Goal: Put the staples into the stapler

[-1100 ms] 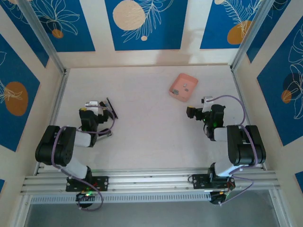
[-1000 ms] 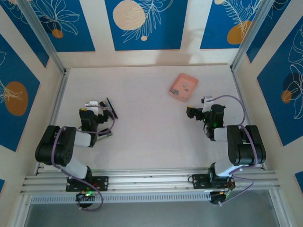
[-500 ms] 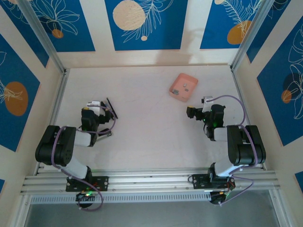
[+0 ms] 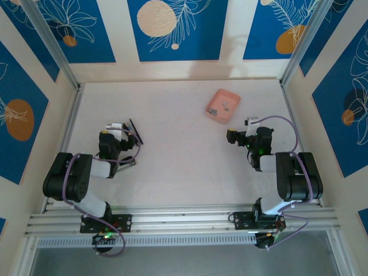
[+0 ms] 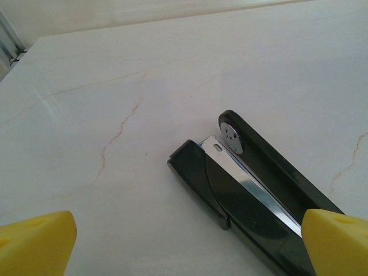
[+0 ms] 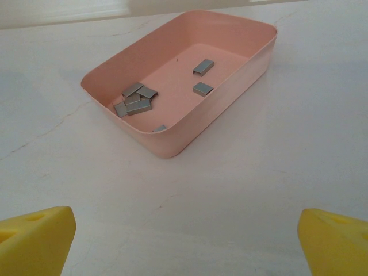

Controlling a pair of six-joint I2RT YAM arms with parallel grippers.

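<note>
The staples (image 6: pixel 136 99) lie loose in the pink tray (image 6: pixel 172 144), dead ahead of my right gripper (image 6: pixel 184 241) and just beyond its tips, so that arm is the nearer. Its jaws stand wide apart, held low and aimed at the tray's near wall. The stapler (image 5: pixel 247 195) lies slantwise before my left gripper (image 5: pixel 185 244), whose jaws are likewise wide apart and empty.
</note>
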